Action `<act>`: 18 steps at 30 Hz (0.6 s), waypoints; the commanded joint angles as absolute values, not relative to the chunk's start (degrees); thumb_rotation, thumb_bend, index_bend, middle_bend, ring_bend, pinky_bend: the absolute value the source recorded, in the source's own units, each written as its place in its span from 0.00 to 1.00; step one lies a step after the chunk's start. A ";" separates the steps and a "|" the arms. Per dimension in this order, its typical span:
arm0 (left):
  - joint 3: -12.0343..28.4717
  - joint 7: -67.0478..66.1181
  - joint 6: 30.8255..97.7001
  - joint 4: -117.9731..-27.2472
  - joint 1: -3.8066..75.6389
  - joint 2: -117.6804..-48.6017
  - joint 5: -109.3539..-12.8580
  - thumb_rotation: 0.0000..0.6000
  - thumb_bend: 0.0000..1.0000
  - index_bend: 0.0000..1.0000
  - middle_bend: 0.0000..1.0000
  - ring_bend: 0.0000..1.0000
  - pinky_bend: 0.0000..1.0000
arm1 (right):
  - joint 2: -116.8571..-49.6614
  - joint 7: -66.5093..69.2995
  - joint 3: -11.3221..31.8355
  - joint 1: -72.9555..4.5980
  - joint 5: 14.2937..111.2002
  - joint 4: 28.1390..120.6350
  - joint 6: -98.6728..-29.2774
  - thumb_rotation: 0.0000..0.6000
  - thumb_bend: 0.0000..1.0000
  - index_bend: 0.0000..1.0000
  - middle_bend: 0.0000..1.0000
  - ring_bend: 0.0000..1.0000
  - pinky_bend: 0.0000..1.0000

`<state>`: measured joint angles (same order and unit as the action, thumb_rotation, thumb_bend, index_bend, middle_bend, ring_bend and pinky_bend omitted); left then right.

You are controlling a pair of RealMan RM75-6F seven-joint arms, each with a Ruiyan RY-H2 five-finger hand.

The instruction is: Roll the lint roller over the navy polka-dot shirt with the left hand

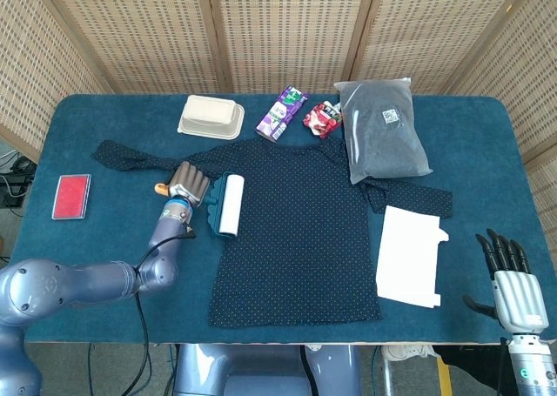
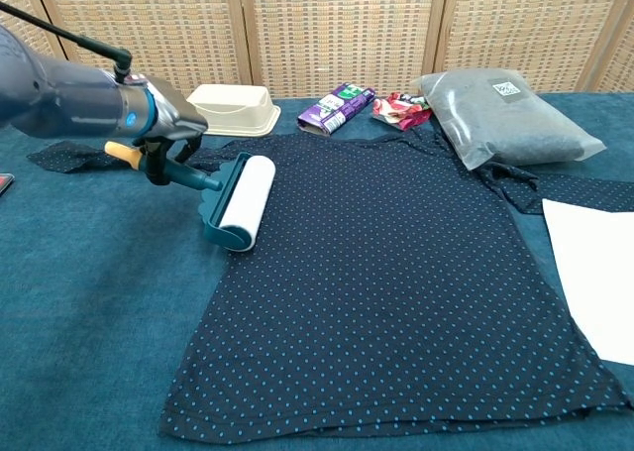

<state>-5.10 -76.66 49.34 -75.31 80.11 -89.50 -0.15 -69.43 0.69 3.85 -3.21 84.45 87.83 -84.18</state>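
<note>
The navy polka-dot shirt (image 1: 300, 231) (image 2: 396, 282) lies flat across the middle of the table. My left hand (image 1: 187, 184) (image 2: 163, 134) grips the teal handle of the lint roller (image 1: 228, 204) (image 2: 243, 201). Its white roll rests on the shirt's left edge, lying roughly front to back. My right hand (image 1: 509, 274) hangs open over the table's front right corner, holding nothing; the chest view does not show it.
A cream box (image 1: 211, 117), a purple carton (image 1: 282, 113), a red packet (image 1: 321, 119) and a grey plastic bag (image 1: 383, 128) line the back. White paper (image 1: 409, 255) lies right of the shirt. A red case (image 1: 71, 196) sits far left.
</note>
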 commanded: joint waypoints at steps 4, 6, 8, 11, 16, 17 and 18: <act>-4.17 -79.98 51.29 -72.74 82.11 -94.63 -0.22 1.00 1.00 0.91 0.79 0.64 0.60 | -69.39 1.38 3.92 -3.30 84.10 87.62 -83.79 1.00 0.10 0.00 0.00 0.00 0.00; -3.59 -80.99 51.85 -71.89 82.70 -95.81 0.51 1.00 1.00 0.91 0.79 0.64 0.60 | -69.35 1.62 3.94 -3.34 84.04 87.58 -83.69 1.00 0.10 0.00 0.00 0.00 0.00; -2.87 -81.97 52.39 -71.08 83.30 -96.91 1.29 1.00 1.00 0.91 0.79 0.64 0.61 | -69.32 1.81 3.91 -3.37 83.98 87.54 -83.55 1.00 0.10 0.00 0.00 0.00 0.00; -1.37 -83.93 53.38 -69.68 84.43 -98.88 3.20 1.00 1.00 0.91 0.79 0.64 0.61 | -69.36 2.11 3.81 -3.47 83.91 87.53 -83.18 1.00 0.10 0.00 0.00 0.00 0.00; 0.98 -87.20 54.12 -66.38 86.29 -102.46 5.54 1.00 1.00 0.91 0.79 0.64 0.61 | -69.40 2.68 3.65 -3.63 83.97 87.34 -82.72 1.00 0.10 0.00 0.00 0.00 0.00; 1.35 -87.69 54.14 -65.94 86.52 -102.91 5.81 1.00 1.00 0.91 0.79 0.64 0.61 | -69.41 2.76 3.64 -3.65 83.95 87.30 -82.66 1.00 0.10 0.00 0.00 0.00 0.00; 1.83 -88.40 54.23 -65.33 86.83 -103.58 6.10 1.00 1.00 0.91 0.79 0.64 0.61 | -69.38 2.89 3.64 -3.66 83.90 87.24 -82.59 1.00 0.10 0.00 0.00 0.00 0.00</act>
